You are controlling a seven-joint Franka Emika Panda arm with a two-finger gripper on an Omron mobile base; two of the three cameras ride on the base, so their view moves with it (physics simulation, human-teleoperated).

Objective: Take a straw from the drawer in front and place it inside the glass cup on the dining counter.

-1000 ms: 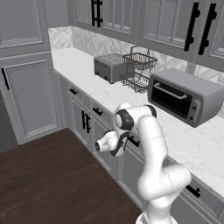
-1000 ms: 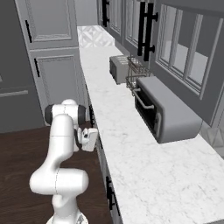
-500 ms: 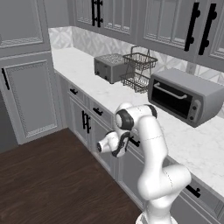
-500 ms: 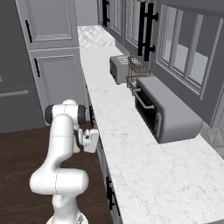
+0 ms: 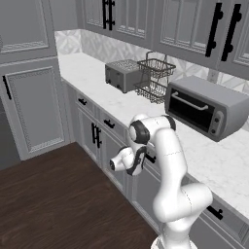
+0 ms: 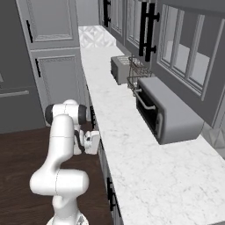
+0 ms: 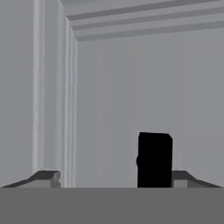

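My gripper (image 7: pixel 113 177) is open and pressed close to the grey panel front of the drawer (image 7: pixel 113 109). The drawer's short black bar handle (image 7: pixel 154 159) stands between the two fingertips, much nearer the right one. In the left base view the hand (image 5: pixel 130 163) reaches under the worktop edge into the cabinet face. The right base view has the hand (image 6: pixel 91 142) against the same face. The drawer is shut. The straw, the glass cup and the dining counter are out of view.
On the marble worktop (image 5: pixel 97 82) stand a toaster (image 5: pixel 121 75), a wire rack (image 5: pixel 154 78) and a toaster oven (image 5: pixel 206 107). Other grey drawers and doors with black handles (image 5: pixel 109 124) line the cabinet run. Dark wood floor (image 5: pixel 53 199) lies open to the left.
The hand has sunk slightly along the cabinet face. The rest of the arm and the scene have stayed as they were.
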